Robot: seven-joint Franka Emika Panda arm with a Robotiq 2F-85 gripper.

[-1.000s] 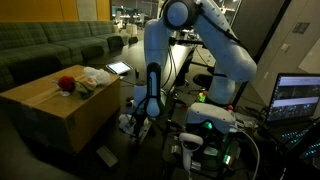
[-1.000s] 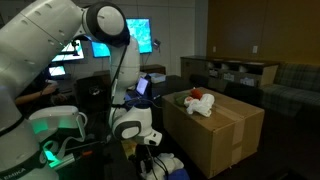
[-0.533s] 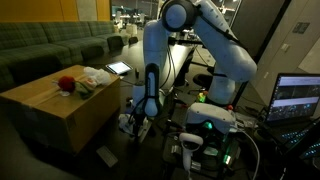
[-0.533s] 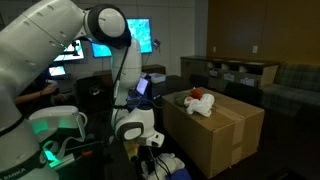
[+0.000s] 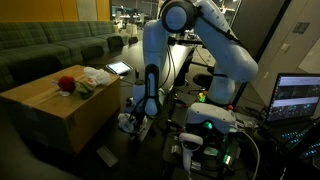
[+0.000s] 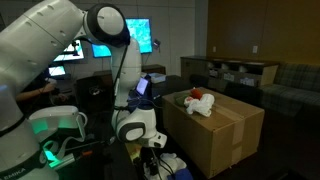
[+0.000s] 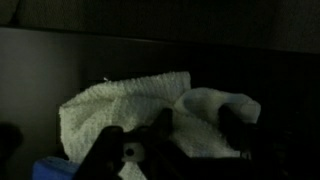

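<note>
I have the arm bent low beside the big brown cardboard box [image 5: 55, 108], with the black gripper [image 5: 136, 122] down near the tabletop at the box's corner; both exterior views show it there [image 6: 150, 160]. In the wrist view the gripper [image 7: 170, 135] sits right over a crumpled white knitted cloth [image 7: 120, 105]. One dark finger [image 7: 108, 148] is on the cloth's left part and the other is against the raised fold on its right. The fingers stand apart with cloth between them, but the picture is too dim for me to tell whether they pinch it. A small red soft object [image 5: 67, 84] and a white bundle [image 5: 96, 77] lie on top of the box, well apart from the gripper.
</note>
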